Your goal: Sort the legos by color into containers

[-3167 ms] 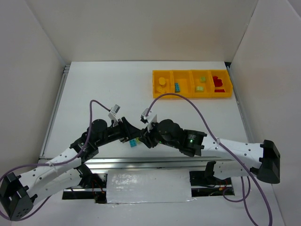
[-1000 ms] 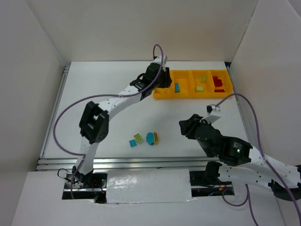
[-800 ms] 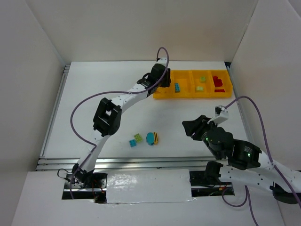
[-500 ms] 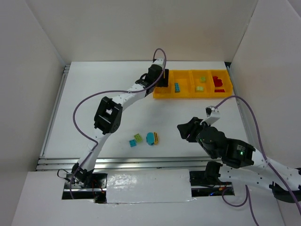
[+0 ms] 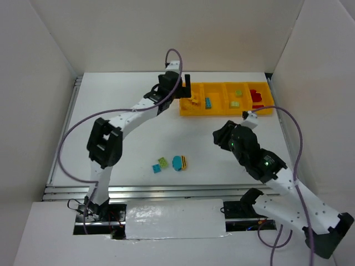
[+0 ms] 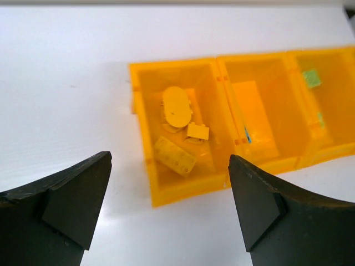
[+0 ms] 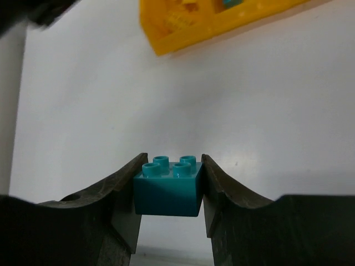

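Right hand [image 7: 171,178], clamped on a blue brick [image 7: 166,194], should reach ahead and lower into the blue compartment [image 5: 213,112] before opening.

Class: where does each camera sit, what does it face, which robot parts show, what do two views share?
Top external: above and behind, facing down on the white table; left arm, right arm.
Left wrist: down into the long bright-yellow plastic tray; open left gripper.
Right wrist: low, towards that tray; right gripper clamping a teal square plastic brick.
All share the tray.
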You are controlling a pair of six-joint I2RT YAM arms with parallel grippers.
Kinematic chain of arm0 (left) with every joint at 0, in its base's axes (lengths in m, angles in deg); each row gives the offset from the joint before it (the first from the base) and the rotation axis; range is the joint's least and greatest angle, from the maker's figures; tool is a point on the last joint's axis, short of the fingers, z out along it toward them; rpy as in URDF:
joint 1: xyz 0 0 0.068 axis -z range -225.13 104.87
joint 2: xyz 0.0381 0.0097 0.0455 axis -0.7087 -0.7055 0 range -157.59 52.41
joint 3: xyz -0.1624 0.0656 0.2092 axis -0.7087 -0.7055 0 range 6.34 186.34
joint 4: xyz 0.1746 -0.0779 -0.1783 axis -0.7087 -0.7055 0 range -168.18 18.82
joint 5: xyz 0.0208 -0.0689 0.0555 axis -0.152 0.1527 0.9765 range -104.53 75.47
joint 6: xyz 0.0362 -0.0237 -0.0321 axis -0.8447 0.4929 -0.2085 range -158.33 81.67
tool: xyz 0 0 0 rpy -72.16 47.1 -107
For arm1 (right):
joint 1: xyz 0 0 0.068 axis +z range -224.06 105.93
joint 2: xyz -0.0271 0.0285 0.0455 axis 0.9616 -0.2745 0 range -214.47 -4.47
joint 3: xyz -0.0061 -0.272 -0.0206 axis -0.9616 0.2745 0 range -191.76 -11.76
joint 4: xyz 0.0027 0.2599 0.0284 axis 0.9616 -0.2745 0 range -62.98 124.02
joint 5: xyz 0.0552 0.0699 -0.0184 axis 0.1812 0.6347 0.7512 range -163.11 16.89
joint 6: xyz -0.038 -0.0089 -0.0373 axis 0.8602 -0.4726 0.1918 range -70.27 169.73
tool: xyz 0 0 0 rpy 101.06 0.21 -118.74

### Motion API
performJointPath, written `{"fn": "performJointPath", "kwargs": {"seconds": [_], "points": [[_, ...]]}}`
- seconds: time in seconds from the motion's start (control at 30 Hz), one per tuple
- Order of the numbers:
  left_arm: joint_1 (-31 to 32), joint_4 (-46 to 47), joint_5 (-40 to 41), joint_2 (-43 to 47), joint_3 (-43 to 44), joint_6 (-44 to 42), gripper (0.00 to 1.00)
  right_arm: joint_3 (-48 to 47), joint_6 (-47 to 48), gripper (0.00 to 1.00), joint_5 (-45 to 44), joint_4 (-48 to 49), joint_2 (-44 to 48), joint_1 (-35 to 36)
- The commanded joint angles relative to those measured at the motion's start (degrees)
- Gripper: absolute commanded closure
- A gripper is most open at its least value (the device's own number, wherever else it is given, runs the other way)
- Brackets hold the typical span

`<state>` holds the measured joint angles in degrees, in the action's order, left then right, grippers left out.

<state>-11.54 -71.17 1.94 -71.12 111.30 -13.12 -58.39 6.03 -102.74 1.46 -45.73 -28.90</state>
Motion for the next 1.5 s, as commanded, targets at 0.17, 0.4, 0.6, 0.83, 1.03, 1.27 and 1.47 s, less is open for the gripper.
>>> {"fn": "performJointPath", "kwargs": {"seconds": [0.17, 0.4, 0.6, 0.83, 1.03, 1.27, 1.47], "points": [[-0.01, -14.59, 6.13, 39.29, -17.57, 5.55, 0.0, -16.27, 9.51, 1.0, 15.22, 10.68, -34.55, -21.16], [1.39, -26.18, 1.02, 66.37, -38.06, 6.34, 0.01, -46.3, 10.83, 1.0, 11.7, 2.87, -65.75, -29.25], [2.01, -37.97, -0.12, 81.41, -43.7, 7.49, 0.0, -60.91, 13.55, 0.96, 12.48, -0.13, -76.84, -31.37], [1.92, -44.75, 1.72, 87.05, -46.78, 4.15, 0.0, -74.91, 15.23, 0.29, 13.55, -6.29, -85.13, -32.07], [1.92, -42.82, 3.04, 88.81, -49.86, 4.5, 0.01, -75.01, 15.49, 0.19, 13.28, -6.9, -84.52, -32.07], [1.66, -43.25, 11.82, 90.21, -50.83, 8.44, 0.0, -55.45, 17.07, 0.07, 17.67, -3.75, -67.32, -26.73], [-1.23, -43.61, 14.12, 92.41, -51.7, 10.03, 0.01, -30.12, 12.78, 0.01, 10.31, 2.05, -48.77, -10.82]]}}
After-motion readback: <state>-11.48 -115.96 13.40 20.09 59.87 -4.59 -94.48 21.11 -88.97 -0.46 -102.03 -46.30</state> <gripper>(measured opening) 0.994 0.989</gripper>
